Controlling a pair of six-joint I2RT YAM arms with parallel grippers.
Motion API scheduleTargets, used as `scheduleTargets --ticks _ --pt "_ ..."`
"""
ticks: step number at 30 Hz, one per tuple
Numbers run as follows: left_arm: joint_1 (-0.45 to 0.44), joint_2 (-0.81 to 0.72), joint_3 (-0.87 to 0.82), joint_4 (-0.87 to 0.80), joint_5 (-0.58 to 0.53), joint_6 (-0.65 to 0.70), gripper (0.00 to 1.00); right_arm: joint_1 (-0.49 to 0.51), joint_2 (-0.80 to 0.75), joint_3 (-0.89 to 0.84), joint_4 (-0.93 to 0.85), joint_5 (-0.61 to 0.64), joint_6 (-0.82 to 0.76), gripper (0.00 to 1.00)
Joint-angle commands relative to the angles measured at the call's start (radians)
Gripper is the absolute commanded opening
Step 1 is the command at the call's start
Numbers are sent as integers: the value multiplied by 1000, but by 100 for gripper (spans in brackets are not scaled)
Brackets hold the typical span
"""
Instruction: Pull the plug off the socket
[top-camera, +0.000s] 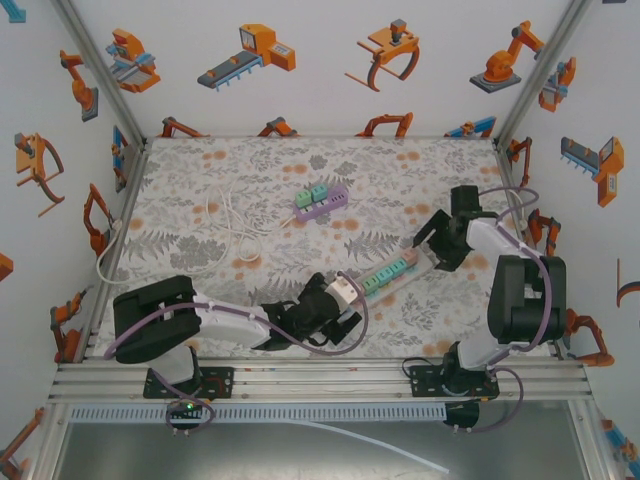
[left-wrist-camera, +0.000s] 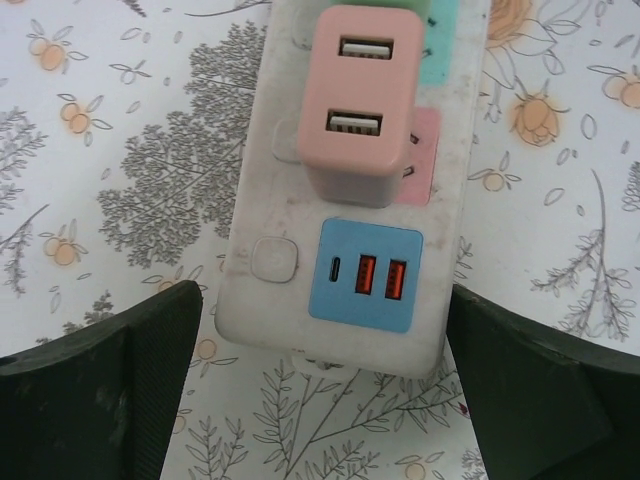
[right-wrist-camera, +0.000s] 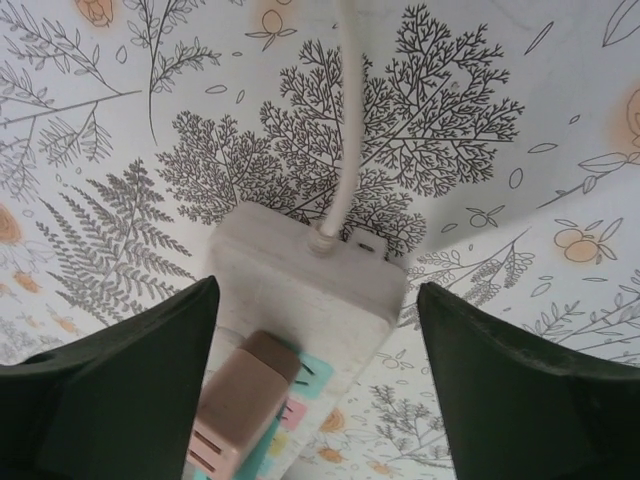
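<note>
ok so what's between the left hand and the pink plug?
Left wrist view: the power strip's blue USB panel, with the pink plug just past it. The left hand is open, straddling the strip's end.

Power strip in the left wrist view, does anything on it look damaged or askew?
Nothing broken. The power strip has grey smudges on its white casing around the button, and the pink USB charger sits squarely in its socket.
</note>
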Motion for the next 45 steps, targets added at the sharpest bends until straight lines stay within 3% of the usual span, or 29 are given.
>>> scheduleTargets --ticks 1,9,13,16,21,25,30,36,40,42,45 --pt "-2 -32 5 -10 -113 -39 94 13 -22 -51 37 -35 37 60" --pt "3 -156 -68 -143 -285 -121 92 134 -134 -161 53 -20 158 61" --pt "21 -215 -111 -231 -367 -182 91 258 -214 -242 77 55 340 63" --pt "61 -270 -163 -258 -365 -233 91 340 -277 -309 106 107 485 64" --pt "116 -381 -262 -273 -361 -270 91 432 -318 -332 64 185 578 65" --pt "127 -502 -318 -283 -349 -265 90 472 -302 -334 102 187 570 66" --pt "128 -656 -344 -365 -342 -274 91 472 -312 -221 -8 252 526 67" --pt "145 -859 -317 -546 -353 -315 100 472 -430 -116 -101 418 397 68" --pt "164 -979 -277 -659 -361 -346 97 472 -515 -85 12 546 72 70" --pt "182 -1040 -262 -695 -357 -363 97 472 -558 -116 187 490 -197 72" --pt "223 -1116 -238 -768 -351 -415 97 472 -617 -204 456 246 -622 75"
